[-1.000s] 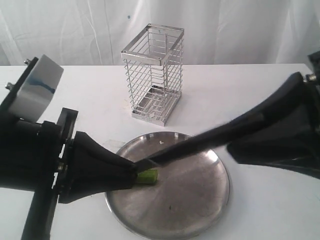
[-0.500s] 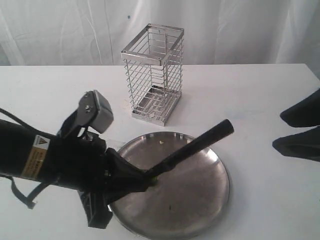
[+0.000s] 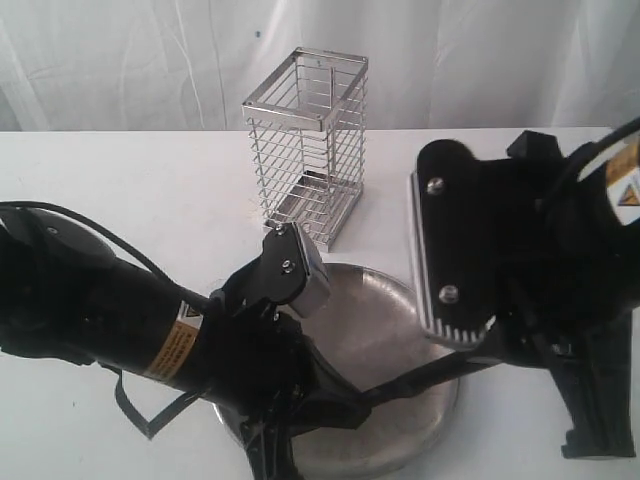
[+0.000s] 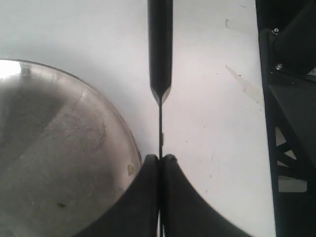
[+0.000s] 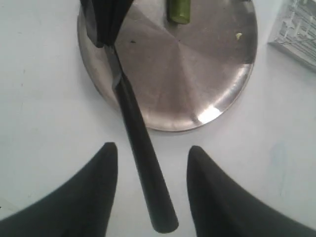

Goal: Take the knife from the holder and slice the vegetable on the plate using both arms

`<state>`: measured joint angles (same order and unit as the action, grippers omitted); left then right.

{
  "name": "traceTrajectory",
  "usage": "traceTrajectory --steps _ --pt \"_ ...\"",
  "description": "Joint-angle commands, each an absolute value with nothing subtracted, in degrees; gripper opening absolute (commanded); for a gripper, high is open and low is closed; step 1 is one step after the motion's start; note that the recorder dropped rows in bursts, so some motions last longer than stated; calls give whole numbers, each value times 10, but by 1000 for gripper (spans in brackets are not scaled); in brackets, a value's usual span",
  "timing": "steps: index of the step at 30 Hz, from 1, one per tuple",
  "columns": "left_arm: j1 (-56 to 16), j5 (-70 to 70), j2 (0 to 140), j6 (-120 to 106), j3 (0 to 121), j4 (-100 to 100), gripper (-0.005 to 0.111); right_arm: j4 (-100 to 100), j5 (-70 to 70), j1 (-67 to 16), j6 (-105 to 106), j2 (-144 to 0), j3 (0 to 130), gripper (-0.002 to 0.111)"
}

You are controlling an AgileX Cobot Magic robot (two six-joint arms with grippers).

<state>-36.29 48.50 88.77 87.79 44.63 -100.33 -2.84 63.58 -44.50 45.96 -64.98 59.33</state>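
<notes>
My left gripper [image 4: 160, 158] is shut on the thin dark blade of the knife [image 4: 160, 49], just off the rim of the steel plate [image 4: 49, 148]. The knife's black handle [image 5: 148, 173] lies between the spread fingers of my open right gripper [image 5: 152, 148], touching neither. The green vegetable [image 5: 178, 10] lies on the plate [image 5: 187, 64], beside the left gripper's fingers [image 5: 103, 19]. In the exterior view the left gripper [image 3: 345, 405] and the right arm [image 3: 520, 250] cover much of the plate [image 3: 370, 300] and hide the vegetable.
The wire holder [image 3: 305, 145] stands behind the plate with nothing in it; its corner [image 5: 296, 24] shows in the right wrist view. White tabletop surrounds the plate. The right arm's black frame [image 4: 291, 98] is close beside the knife.
A second ago my left gripper held the knife over the vegetable and the right was away from the knife. Now the left is shut on the blade, the right has opened, and both arms crowd the plate.
</notes>
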Motion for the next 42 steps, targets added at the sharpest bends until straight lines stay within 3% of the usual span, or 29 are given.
traceTrajectory --steps 1,28,42 --pt "-367 483 884 869 451 -999 0 -47 690 -473 447 -685 619 43" --pt "-367 484 822 827 414 -999 0 -62 700 -473 441 -756 619 42" --pt "-367 488 820 827 414 -999 0 -81 696 -473 433 -756 619 32"
